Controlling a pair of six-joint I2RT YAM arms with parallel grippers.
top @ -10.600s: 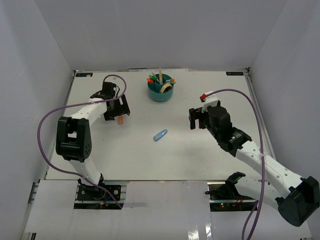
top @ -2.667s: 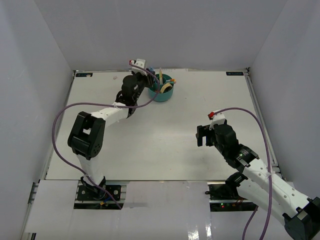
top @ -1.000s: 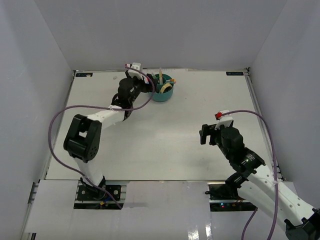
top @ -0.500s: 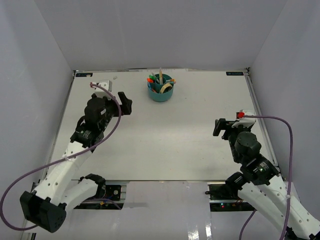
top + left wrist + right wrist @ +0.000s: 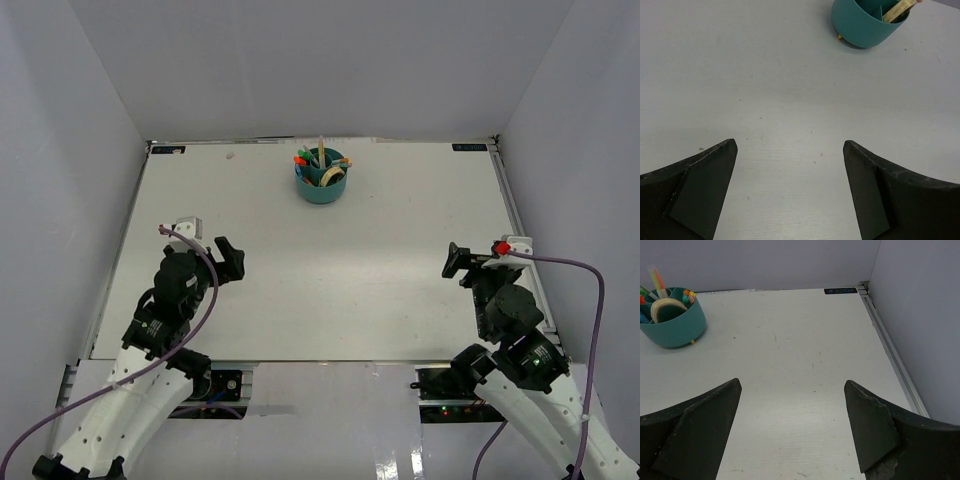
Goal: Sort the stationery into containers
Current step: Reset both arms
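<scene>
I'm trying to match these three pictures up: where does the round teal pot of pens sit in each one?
Top external: the teal pot stands at the far middle of the table.
Left wrist: it is in the top right corner, cut off by the edge.
Right wrist: it is at the left edge, upper part.
Shared landmark: the beige tape ring inside it.

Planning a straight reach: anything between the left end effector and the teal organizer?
Nothing visible. Only bare table lies between the open, empty left end effector and the teal organizer at the far side.
</scene>
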